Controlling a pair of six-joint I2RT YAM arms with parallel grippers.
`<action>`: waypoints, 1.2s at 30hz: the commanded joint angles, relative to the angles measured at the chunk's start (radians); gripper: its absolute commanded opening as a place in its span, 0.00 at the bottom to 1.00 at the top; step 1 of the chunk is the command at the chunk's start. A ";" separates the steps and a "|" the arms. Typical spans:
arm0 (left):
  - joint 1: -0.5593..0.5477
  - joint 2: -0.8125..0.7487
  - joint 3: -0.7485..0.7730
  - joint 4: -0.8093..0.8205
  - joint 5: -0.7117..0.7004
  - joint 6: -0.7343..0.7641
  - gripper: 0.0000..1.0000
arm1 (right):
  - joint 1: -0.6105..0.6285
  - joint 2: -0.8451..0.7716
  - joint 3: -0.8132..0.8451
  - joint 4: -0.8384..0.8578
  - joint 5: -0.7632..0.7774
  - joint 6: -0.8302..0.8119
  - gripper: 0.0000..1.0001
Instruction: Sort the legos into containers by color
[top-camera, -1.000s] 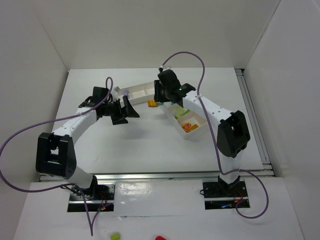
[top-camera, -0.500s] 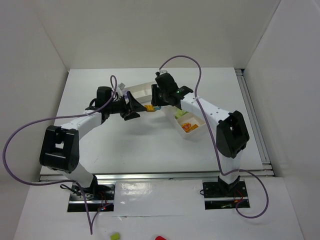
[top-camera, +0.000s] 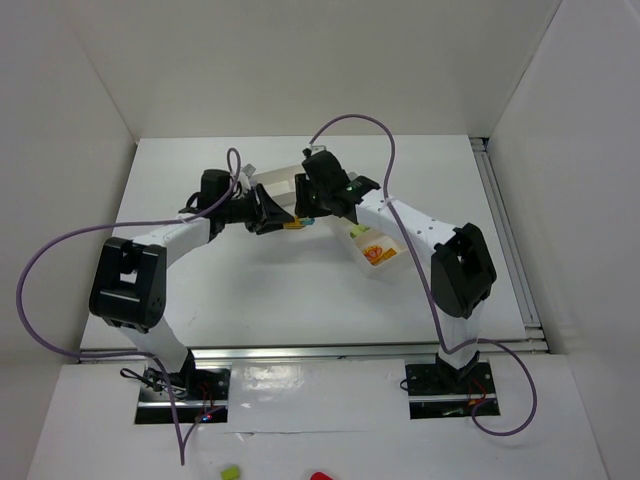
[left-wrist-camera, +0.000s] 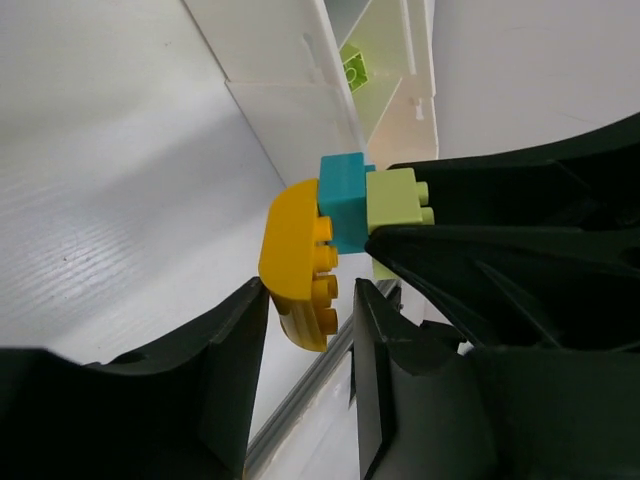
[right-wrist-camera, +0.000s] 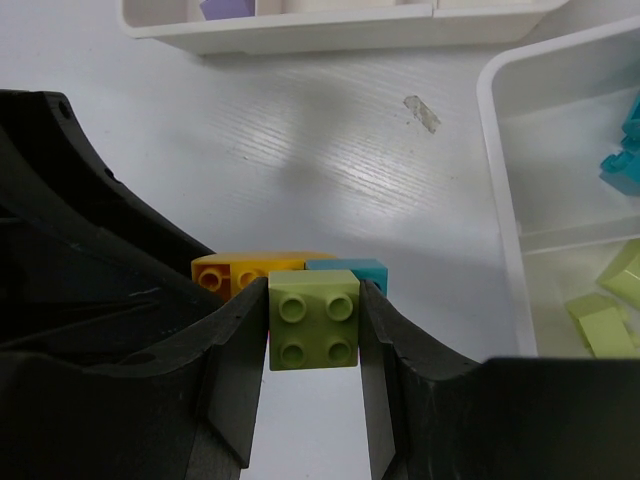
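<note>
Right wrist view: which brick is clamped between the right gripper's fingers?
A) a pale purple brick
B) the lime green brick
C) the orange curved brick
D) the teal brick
B: the lime green brick sits between the fingers of the right gripper. The teal brick and the orange brick are joined on behind it, outside the fingers.

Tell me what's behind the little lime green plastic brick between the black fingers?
A teal brick and a rounded orange brick peek out; the lime green brick hides their rest.
</note>
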 joint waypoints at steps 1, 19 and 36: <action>-0.008 0.014 0.033 0.047 0.014 0.007 0.48 | 0.017 -0.046 0.005 0.048 -0.017 0.021 0.29; -0.008 0.085 0.140 -0.190 -0.108 0.096 0.00 | 0.005 -0.108 0.017 0.028 0.032 0.040 0.29; -0.008 0.094 0.160 -0.247 -0.139 0.126 0.00 | -0.204 -0.230 -0.216 -0.031 0.239 0.115 0.29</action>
